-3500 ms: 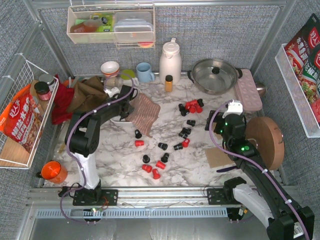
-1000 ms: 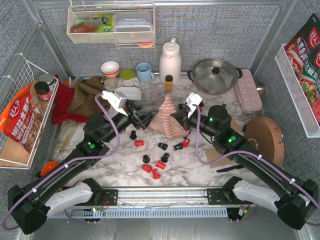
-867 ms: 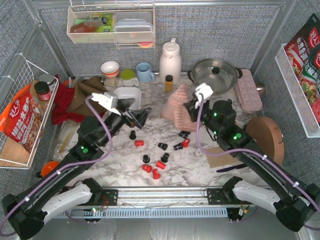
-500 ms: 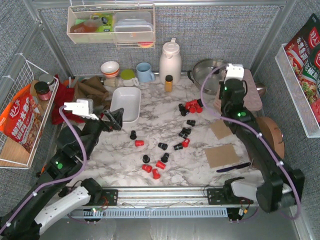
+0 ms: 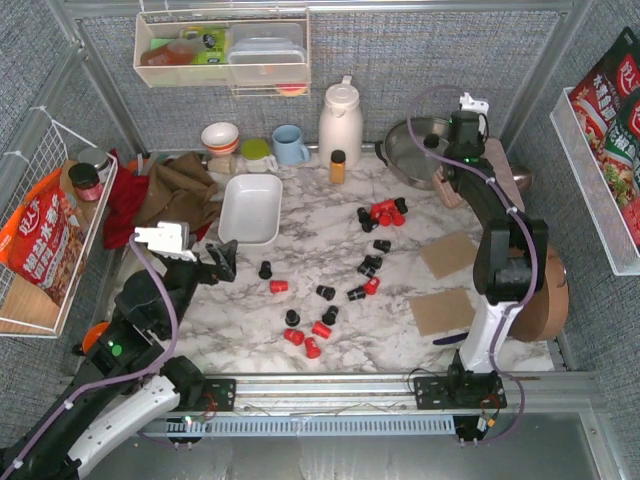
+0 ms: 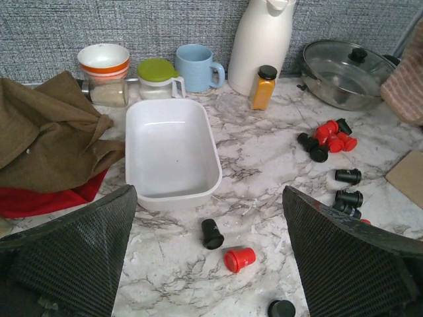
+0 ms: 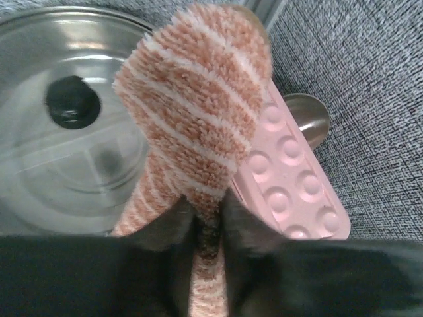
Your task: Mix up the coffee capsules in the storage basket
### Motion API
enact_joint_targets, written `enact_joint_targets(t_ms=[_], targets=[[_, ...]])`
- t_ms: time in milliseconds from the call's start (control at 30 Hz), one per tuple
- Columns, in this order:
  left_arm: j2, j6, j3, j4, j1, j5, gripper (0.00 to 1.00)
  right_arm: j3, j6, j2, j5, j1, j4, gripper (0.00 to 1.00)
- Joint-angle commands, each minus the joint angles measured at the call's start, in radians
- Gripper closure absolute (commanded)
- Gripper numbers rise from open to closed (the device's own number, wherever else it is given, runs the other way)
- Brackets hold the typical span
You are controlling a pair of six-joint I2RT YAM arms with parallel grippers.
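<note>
The white storage basket (image 5: 250, 208) stands empty at the back left of the marble table, and it shows close up in the left wrist view (image 6: 168, 152). Red and black coffee capsules lie scattered on the table: a cluster (image 5: 385, 212) at centre right, several (image 5: 305, 335) near the front. A black one (image 6: 212, 234) and a red one (image 6: 239, 259) lie just in front of the basket. My left gripper (image 5: 222, 262) (image 6: 208, 201) hangs open and empty near them. Far back right, my right gripper (image 5: 458, 150) (image 7: 206, 231) is shut on a striped orange cloth (image 7: 198, 112).
A steel pot with a glass lid (image 5: 430, 150) and a pink dimpled tray (image 5: 497, 175) lie under the right gripper. A white jug (image 5: 340, 122), amber bottle (image 5: 338, 166), blue mug (image 5: 290, 145) and brown cloth (image 5: 180, 190) line the back. Cardboard pieces (image 5: 448, 255) lie right.
The right gripper has lifted the striped cloth off the table's middle and carried it to the back right. The left gripper let go, opened and drew back to the near left.
</note>
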Motion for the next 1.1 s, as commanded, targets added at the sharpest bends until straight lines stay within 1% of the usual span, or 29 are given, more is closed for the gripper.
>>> enact_joint_targets(t_ms=[0, 33, 67, 100, 200, 400, 500, 600, 700, 767, 833, 933, 1067], targets=[[-0.027, 0.017, -0.009, -0.011, 0.002, -0.042, 0.01, 0.114, 0.002, 0.106, 0.029, -0.038, -0.126, 0.42], [-0.034, 0.018, -0.011, -0.012, 0.002, -0.051, 0.01, 0.126, -0.007, 0.116, 0.030, -0.040, -0.138, 0.28], [-0.044, 0.019, -0.012, -0.011, 0.002, -0.059, 0.01, 0.130, -0.016, 0.116, 0.031, -0.041, -0.143, 0.20], [-0.049, 0.021, -0.014, -0.009, 0.002, -0.063, 0.01, 0.125, -0.020, 0.109, 0.031, -0.041, -0.143, 0.13], [-0.055, 0.025, -0.018, -0.004, 0.003, -0.070, 0.01, 0.085, -0.012, 0.048, 0.030, -0.041, -0.124, 0.01], [-0.045, 0.024, -0.024, -0.014, 0.004, -0.083, 0.01, 0.013, -0.052, -0.091, 0.076, -0.012, -0.116, 0.01], [-0.037, 0.027, -0.029, -0.016, 0.004, -0.102, 0.01, -0.066, -0.074, -0.204, 0.126, 0.028, -0.081, 0.01], [-0.036, 0.016, -0.042, -0.009, 0.004, -0.116, 0.01, -0.152, -0.037, -0.333, 0.155, 0.079, -0.085, 0.01], [-0.037, 0.006, -0.053, -0.002, 0.003, -0.127, 0.01, -0.226, 0.063, -0.465, 0.118, 0.122, -0.190, 0.01], [-0.045, -0.002, -0.072, 0.014, 0.003, -0.138, 0.01, -0.301, 0.118, -0.562, 0.060, 0.141, -0.233, 0.01], [-0.063, -0.032, -0.108, 0.039, 0.004, -0.169, 0.01, -0.398, 0.150, -0.656, 0.006, 0.159, -0.234, 0.01], [-0.089, -0.067, -0.165, 0.084, 0.004, -0.226, 0.01, -0.518, 0.175, -0.778, -0.019, 0.201, -0.235, 0.01], [-0.074, -0.069, -0.187, 0.110, 0.005, -0.251, 0.01, -0.675, 0.205, -0.907, -0.065, 0.243, -0.220, 0.01]])
